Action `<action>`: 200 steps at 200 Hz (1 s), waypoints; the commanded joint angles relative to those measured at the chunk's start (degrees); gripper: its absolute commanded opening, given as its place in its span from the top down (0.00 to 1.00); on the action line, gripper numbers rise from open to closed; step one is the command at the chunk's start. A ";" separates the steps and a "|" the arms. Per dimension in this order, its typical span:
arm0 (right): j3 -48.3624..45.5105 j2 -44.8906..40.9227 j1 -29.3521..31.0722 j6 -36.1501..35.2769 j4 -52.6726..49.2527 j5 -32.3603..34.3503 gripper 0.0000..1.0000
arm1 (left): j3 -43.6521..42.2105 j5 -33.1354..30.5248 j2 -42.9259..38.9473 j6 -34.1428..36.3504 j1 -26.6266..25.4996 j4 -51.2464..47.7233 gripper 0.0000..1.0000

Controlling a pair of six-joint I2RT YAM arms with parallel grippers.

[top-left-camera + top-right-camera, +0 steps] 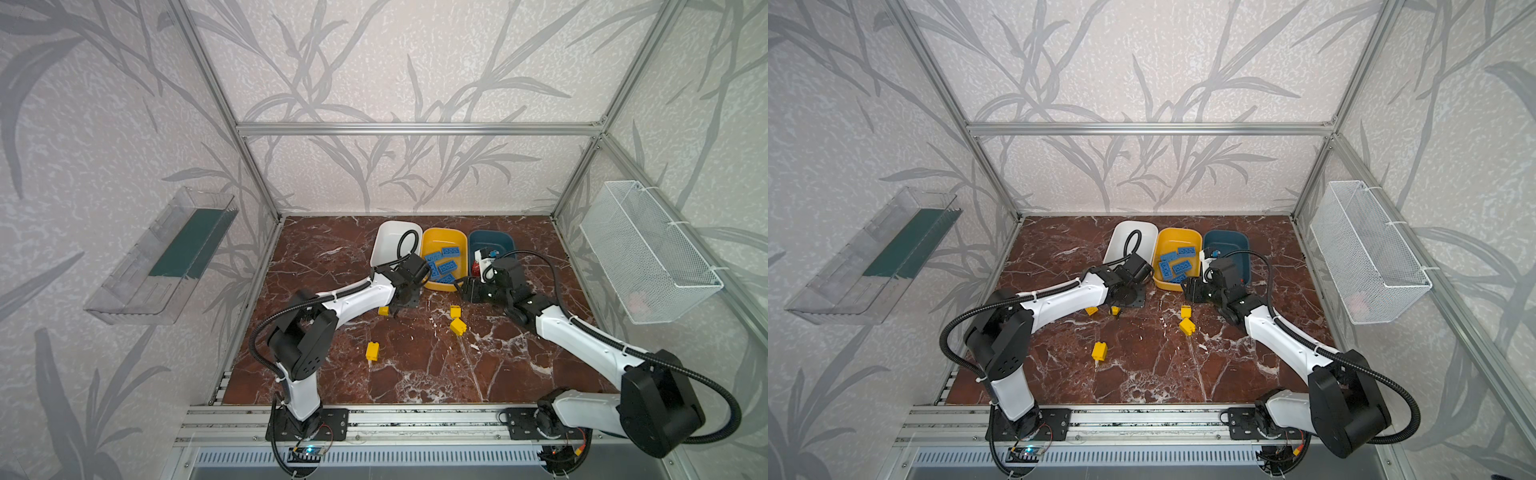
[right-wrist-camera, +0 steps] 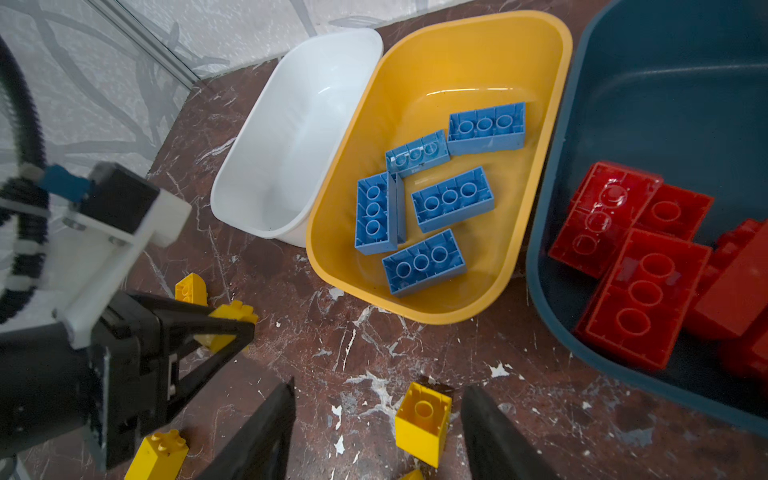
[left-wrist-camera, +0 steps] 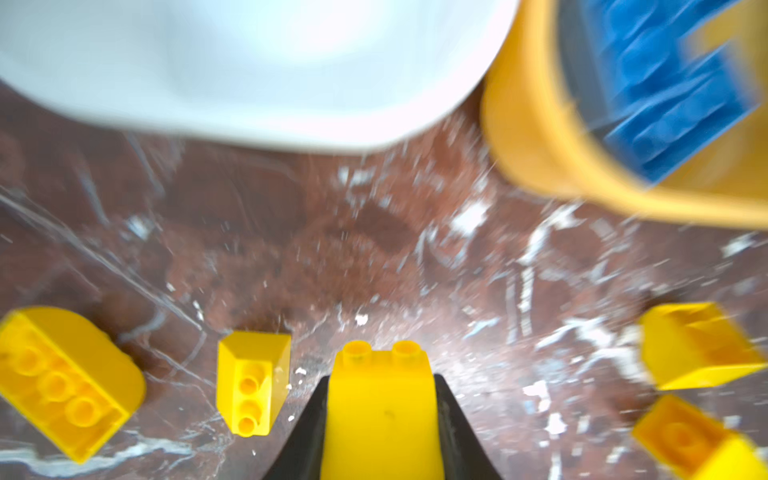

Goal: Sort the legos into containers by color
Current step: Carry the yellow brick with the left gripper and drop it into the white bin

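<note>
My left claw (image 3: 381, 380) is pinching one yellow lego (image 3: 380, 428) down low by the surface (image 3: 291, 249), close to the empty white tub (image 3: 249, 116), so I think my next job is to lift it over that tub and let go.

Red legos (image 1: 475, 270) mostly hidden behind right arm (image 1: 582, 336), white tub (image 3: 249, 62) blurred, edge-cropped

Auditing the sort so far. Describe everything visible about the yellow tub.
The yellow tub is a shallow, glossy plastic container, rounded-rectangular in outline. It stands upright on the marble-patterned table, middle of three, close between the white tub and dark teal tub. Inside lie at least five blue lego bricks, loosely scattered, most hollow side up.
</note>
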 commanded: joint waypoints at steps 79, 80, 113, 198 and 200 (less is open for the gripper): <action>-7.80 -11.04 2.54 4.51 -7.11 10.70 0.32 | 28.19 -3.46 13.65 7.20 7.42 -12.17 0.73; -7.87 -11.09 2.55 4.48 -7.21 10.78 0.32 | 28.52 -3.47 13.77 7.30 7.48 -12.29 0.73; -9.79 -13.45 2.91 4.87 -9.72 11.37 0.31 | 37.26 -3.08 20.70 8.43 8.94 -15.82 0.72; -11.01 -11.53 6.52 7.54 -11.63 19.59 0.28 | 48.19 -2.29 28.19 9.85 11.57 -20.40 0.60; -11.01 -11.39 6.63 7.64 -11.62 19.81 0.27 | 48.12 -2.25 28.13 9.77 11.64 -20.41 0.59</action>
